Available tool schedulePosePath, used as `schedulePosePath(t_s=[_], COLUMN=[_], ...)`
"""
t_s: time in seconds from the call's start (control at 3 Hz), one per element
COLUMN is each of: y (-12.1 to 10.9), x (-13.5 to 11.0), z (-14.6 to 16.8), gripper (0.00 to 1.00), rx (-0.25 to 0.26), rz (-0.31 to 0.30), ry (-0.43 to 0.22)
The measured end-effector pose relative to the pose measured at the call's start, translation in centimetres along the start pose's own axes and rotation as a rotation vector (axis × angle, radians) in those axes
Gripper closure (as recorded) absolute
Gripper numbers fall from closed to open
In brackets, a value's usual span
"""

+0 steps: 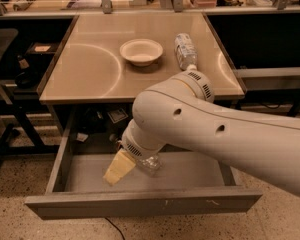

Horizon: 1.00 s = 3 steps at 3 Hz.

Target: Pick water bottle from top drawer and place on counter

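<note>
The top drawer is pulled open below the counter. My gripper hangs inside the drawer, left of centre, with its yellowish tip just above the grey floor. A bit of clear crinkled plastic, the water bottle, shows right beside the gripper under my wrist. The arm hides most of it, and I cannot tell whether it is held.
A white bowl and a second bottle with a white cap and pale label lie on the counter. My big white arm crosses the drawer's right half. Dark shelving and small items sit behind the drawer.
</note>
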State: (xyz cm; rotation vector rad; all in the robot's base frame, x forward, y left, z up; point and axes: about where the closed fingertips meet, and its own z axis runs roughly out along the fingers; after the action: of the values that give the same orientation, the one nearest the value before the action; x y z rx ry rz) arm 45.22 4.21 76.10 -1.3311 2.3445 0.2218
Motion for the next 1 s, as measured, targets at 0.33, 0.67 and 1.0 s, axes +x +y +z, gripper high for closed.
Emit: schedulePosePath(t_s=[0.33,0.67,1.0], y=[-3.3,-6.1,-5.9], x=[-1.7,-2.6,-2.1], z=[4.5,8.8,8.6], gripper=[0.00,0.00,0.00], rx=[0.025,0.037,0.043], rz=[0.036,0.050,0.042], ry=[-0.016,-0.009,-0.007])
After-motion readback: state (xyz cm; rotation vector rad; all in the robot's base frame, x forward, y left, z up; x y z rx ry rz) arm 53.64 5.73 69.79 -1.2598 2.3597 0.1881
